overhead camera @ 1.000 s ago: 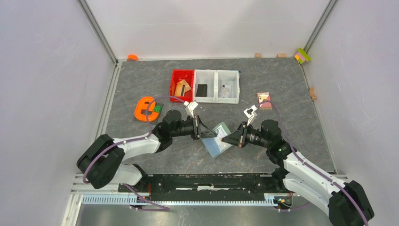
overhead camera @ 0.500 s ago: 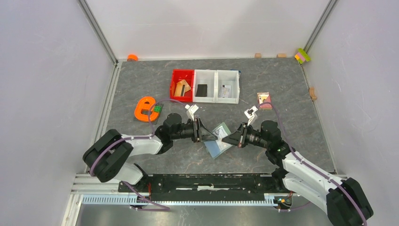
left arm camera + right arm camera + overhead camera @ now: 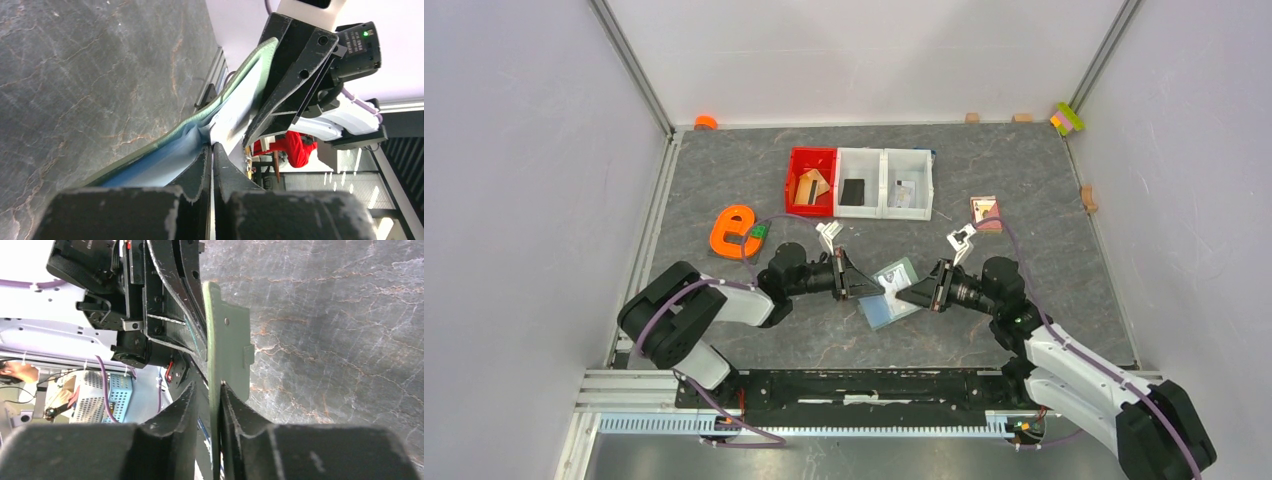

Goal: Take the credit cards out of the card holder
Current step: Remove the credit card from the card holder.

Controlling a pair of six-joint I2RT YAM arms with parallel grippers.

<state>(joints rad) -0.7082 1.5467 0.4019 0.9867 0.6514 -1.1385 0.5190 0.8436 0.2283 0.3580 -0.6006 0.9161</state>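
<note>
The sage-green card holder (image 3: 894,290) is lifted off the table between my two grippers, part open. My left gripper (image 3: 865,288) is shut at its inner side. In the left wrist view its fingers (image 3: 212,150) press together on the edge of a pale credit card (image 3: 232,117), beside the pale blue pocket (image 3: 165,162). My right gripper (image 3: 908,293) reaches in from the right. In the right wrist view the holder's green flap (image 3: 231,345) stands between the right gripper's fingers (image 3: 215,390), touching one finger, with a gap to the other. Other credit cards in the holder are hidden.
A red bin (image 3: 810,180) with tan cards and two white bins (image 3: 885,183) stand behind the arms. An orange piece (image 3: 732,230) lies at the left. A pink square item (image 3: 986,213) lies at the right. Small blocks sit along the far edge.
My left gripper opened, then shut again inside the holder. My right gripper has loosened round the flap. The holder has tipped a little.
</note>
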